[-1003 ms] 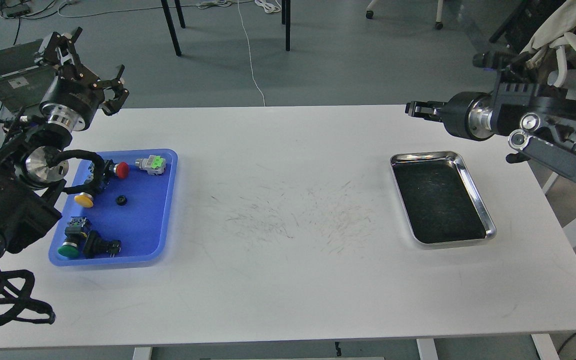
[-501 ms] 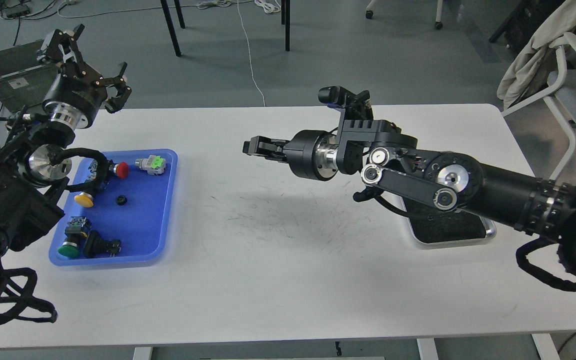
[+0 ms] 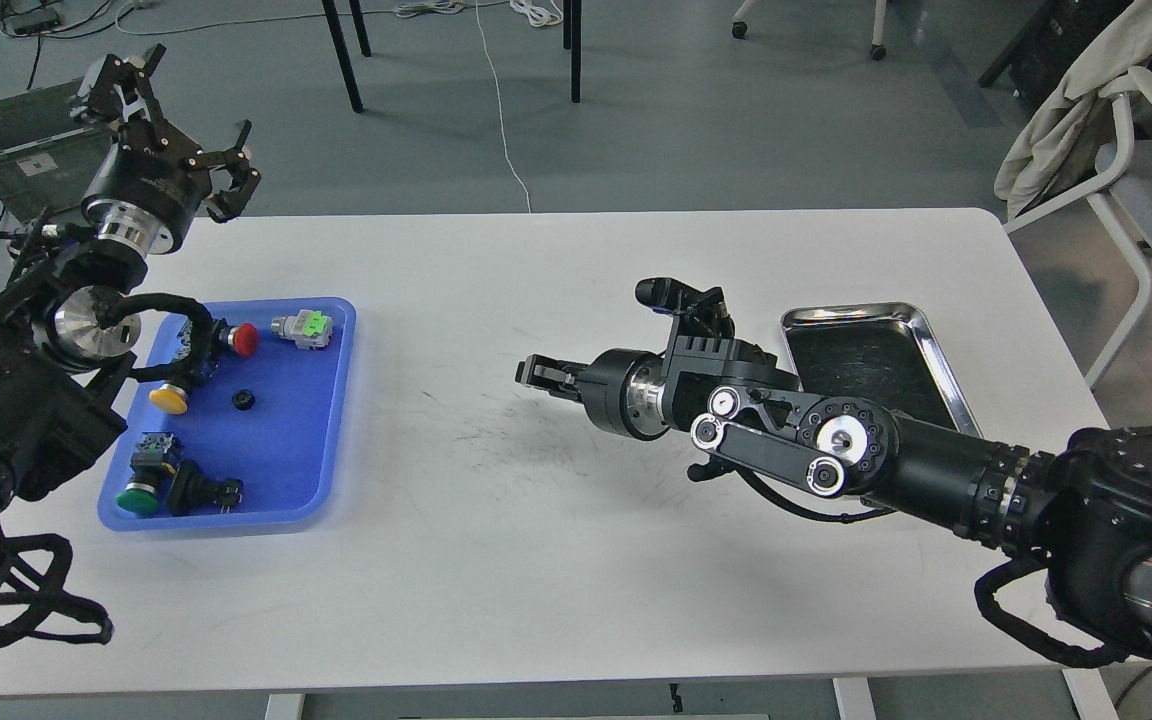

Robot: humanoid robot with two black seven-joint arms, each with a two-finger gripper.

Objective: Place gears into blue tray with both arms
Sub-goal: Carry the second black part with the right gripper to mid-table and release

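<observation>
The blue tray [image 3: 301,470] lies at the table's left. One small black gear [image 3: 243,401] rests on its floor near the middle. My left gripper [image 3: 198,130] hangs open, claws spread wide, above the table's back-left corner, beyond the tray and holding nothing. My right gripper [image 3: 534,372] reaches in low over the middle of the table and points left toward the tray, well apart from it. Its fingers are drawn together; they are dark and I see nothing between their tips. No other gear shows.
The tray also holds push-buttons: red [image 3: 244,340], yellow [image 3: 168,399], green [image 3: 137,499], a black one [image 3: 198,490] and a grey-green switch [image 3: 302,328]. A steel tray [image 3: 939,352] sits right of centre, partly behind my right arm. A grey box [image 3: 6,140] stands off the table's left.
My right arm swept from the table's far right edge to the middle, then dropped lower and drew back slightly right. The left gripper barely shifted. The gear in the tray stayed put.
</observation>
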